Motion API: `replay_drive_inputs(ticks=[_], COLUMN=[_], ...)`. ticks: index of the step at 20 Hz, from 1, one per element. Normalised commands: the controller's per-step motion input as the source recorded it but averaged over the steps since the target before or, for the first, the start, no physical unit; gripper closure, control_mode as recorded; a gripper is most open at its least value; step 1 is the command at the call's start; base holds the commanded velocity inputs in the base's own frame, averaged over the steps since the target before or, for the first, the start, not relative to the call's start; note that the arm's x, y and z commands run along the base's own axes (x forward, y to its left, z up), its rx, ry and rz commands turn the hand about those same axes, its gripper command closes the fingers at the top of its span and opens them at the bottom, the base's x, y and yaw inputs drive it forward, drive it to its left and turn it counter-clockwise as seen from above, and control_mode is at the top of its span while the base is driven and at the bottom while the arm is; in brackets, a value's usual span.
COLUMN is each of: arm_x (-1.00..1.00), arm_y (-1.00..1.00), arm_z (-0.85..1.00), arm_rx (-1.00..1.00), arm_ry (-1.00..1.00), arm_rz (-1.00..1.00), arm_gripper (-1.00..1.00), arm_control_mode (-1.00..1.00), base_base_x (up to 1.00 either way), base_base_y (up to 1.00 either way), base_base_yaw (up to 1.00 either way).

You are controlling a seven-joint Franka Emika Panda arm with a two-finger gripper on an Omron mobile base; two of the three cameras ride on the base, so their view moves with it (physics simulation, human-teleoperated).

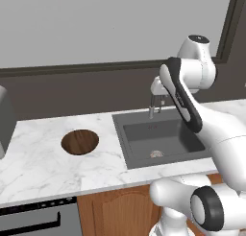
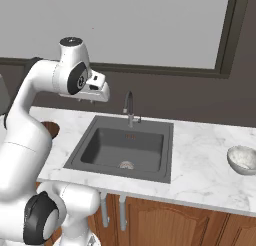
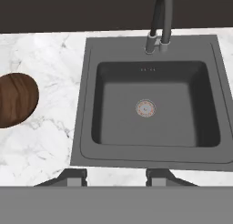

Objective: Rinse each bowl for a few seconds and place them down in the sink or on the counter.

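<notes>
- Pincer (image 3: 116,175) hangs high over the sink (image 3: 86,127), fingertips spread apart with nothing between them; we read it as open and empty.
- Sink basin bare, round drain (image 3: 145,108) in the middle, no bowl in it, no water seen running.
- Dark brown bowl (image 1: 80,141) sits upright on the surface (image 1: 38,158) left of the sink, apart from its rim.
- Pale grey-white bowl (image 2: 242,159) sits upright on the surface right of the sink, well apart from it.
- Faucet (image 3: 160,22) arches at the far edge of the sink, spout over the basin.
- We judge the task as barely started: neither bowl grasped or rinsed.
- To do this step well: pick one bowl, swing over it, come down on the rim with one finger inside and one outside, keep the bowl level, then carry it under the spout without clipping the faucet.
</notes>
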Motion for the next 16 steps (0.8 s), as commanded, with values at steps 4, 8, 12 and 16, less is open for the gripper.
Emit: replay_drive_inputs(ticks=[4, 8, 12, 16], arm_x=[-0.13, -0.3, -0.25, -0.16], arm_y=[0.0, 0.0, -0.05, -0.15], arm_z=[0.0, 0.0, -0.06, -0.19], arm_rx=[0.0, 0.0, 0.0, 0.0], arm_ry=[-0.03, -0.02, -0.08, -0.13], arm_rz=[0.0, 0.0, 0.0, 0.0], arm_gripper=[-1.0, -1.0, -1.0, -1.0], arm_control_mode=[-1.0, -1.0, -1.0, -1.0], base_base_x=[0.0, 0.0, 0.0, 0.0], base_base_y=[0.0, 0.0, 0.0, 0.0], base_base_yaw=[0.0, 0.0, 0.0, 0.0])
